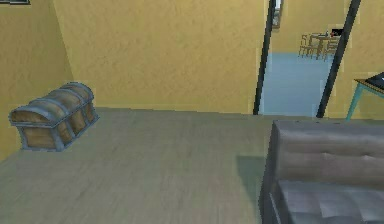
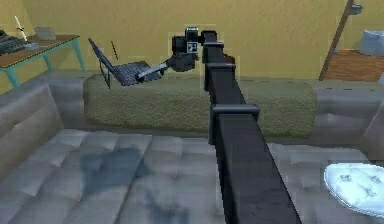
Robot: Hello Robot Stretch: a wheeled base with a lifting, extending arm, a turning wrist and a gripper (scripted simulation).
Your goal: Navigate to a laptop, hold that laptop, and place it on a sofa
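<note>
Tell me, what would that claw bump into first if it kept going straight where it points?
The claw points toward the arm side view's left, with the laptop at its tip. Past that, the small table with blue legs looks next in line, though depth is unclear.

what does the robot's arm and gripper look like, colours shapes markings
The arm is a dark, square-sectioned bar built of stepped segments. At its far end sit two small white squares with black marks. The gripper has a dark body and a thin pale grey finger.
</note>
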